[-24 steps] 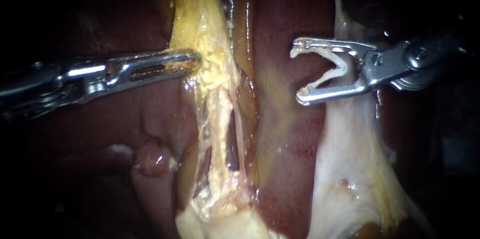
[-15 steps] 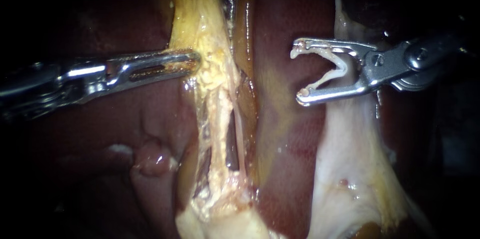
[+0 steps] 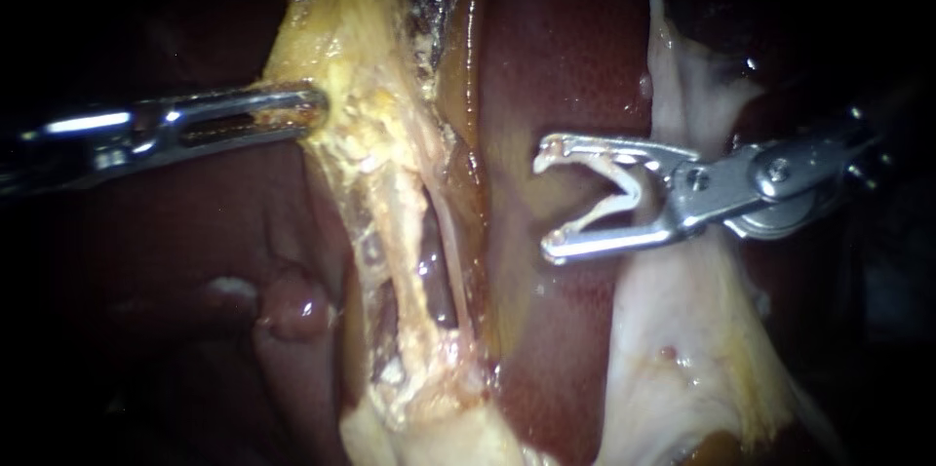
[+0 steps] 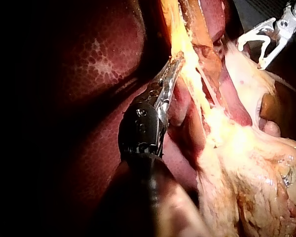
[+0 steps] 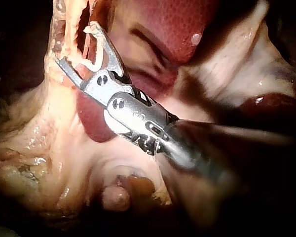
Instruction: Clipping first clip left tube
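The liver fills the middle of the frame. The left tube, a pale strand left of centre, bears no clip, so the clipping itself is judged still to be done. At upper left the yellow tissue is clamped by the left instrument. Right of centre, clear of the tube, the right instrument is held with jaws wide apart, an open clip seated between them.

A white clip, spread in a V, sits gripped between the right instrument's jaws, apart from the pale, upright left tube.
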Available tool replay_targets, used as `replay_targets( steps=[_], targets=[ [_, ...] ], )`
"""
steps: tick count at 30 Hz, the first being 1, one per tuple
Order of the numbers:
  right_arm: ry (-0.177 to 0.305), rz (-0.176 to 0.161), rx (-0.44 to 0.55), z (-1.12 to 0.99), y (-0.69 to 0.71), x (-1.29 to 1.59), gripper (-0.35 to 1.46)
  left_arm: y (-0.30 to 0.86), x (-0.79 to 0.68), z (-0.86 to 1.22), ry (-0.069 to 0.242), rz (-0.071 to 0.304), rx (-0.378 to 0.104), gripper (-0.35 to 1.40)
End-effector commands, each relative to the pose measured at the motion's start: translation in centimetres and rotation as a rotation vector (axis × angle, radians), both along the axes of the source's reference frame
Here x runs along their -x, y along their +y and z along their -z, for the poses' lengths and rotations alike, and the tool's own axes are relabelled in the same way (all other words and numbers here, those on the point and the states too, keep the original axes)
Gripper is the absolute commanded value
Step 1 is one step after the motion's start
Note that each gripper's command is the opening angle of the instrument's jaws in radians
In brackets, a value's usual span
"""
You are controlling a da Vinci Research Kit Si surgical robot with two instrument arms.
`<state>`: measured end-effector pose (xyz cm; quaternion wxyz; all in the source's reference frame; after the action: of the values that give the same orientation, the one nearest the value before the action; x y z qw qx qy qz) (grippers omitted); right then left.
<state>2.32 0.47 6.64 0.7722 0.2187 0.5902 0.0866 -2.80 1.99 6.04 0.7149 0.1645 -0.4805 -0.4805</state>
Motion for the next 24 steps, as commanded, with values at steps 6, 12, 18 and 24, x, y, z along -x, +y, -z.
replay_targets(
  steps=[6,12,18,24],
  targets=[
    [-0.051,0.041,-0.079,-0.16,-0.25,-0.35,0.55,-0.02,-0.01,0.13,-0.009,0.014,-0.004,-0.35],
    [-0.100,0.056,-0.128,-0.43,-0.43,-0.69,0.54,-0.02,-0.02,0.19,-0.014,0.017,-0.003,-0.35],
    [-0.128,0.044,-0.142,-0.74,-0.47,-0.90,0.54,-0.03,-0.03,0.21,-0.014,0.018,-0.004,-0.35],
    [-0.148,0.042,-0.139,-0.96,-0.48,-1.03,0.54,-0.05,-0.03,0.23,-0.013,0.019,-0.004,-0.35]
  ],
)
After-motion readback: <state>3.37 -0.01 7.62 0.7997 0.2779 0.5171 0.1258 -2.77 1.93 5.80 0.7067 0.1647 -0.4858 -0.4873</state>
